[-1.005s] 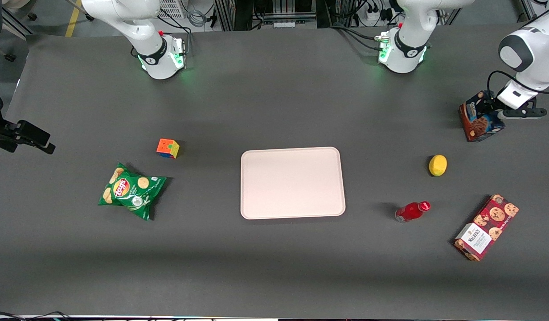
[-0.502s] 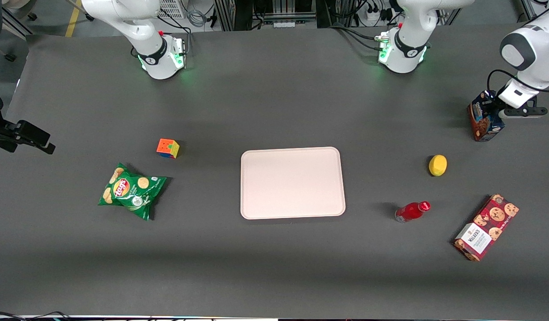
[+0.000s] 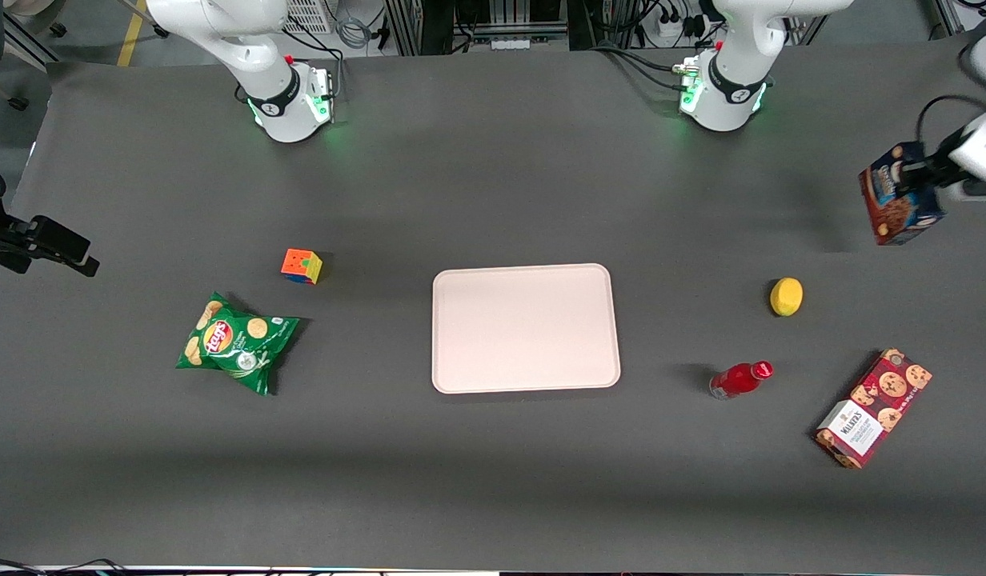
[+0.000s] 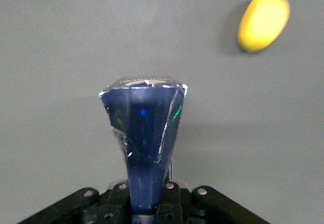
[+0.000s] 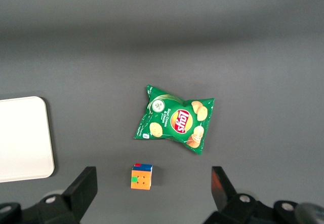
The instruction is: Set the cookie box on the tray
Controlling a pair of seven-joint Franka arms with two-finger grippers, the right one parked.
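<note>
The cookie box, dark navy with a brown cookie front, hangs in the air above the table at the working arm's end, held by my gripper, which is shut on it. In the left wrist view the navy cookie box sticks out from between the fingers, its side dented where it is pinched. The pale pinkish-cream tray lies flat at the table's middle, with nothing on it; one end of the tray also shows in the right wrist view.
A yellow lemon lies between the held box and the tray, also seen as the lemon under the wrist. A red bottle and a longer red box lie nearer the camera. Chips bag and colour cube sit toward the parked arm's end.
My gripper has lifted the cookie box off the table and carried it upward and farther toward the working arm's end. Nothing else moved.
</note>
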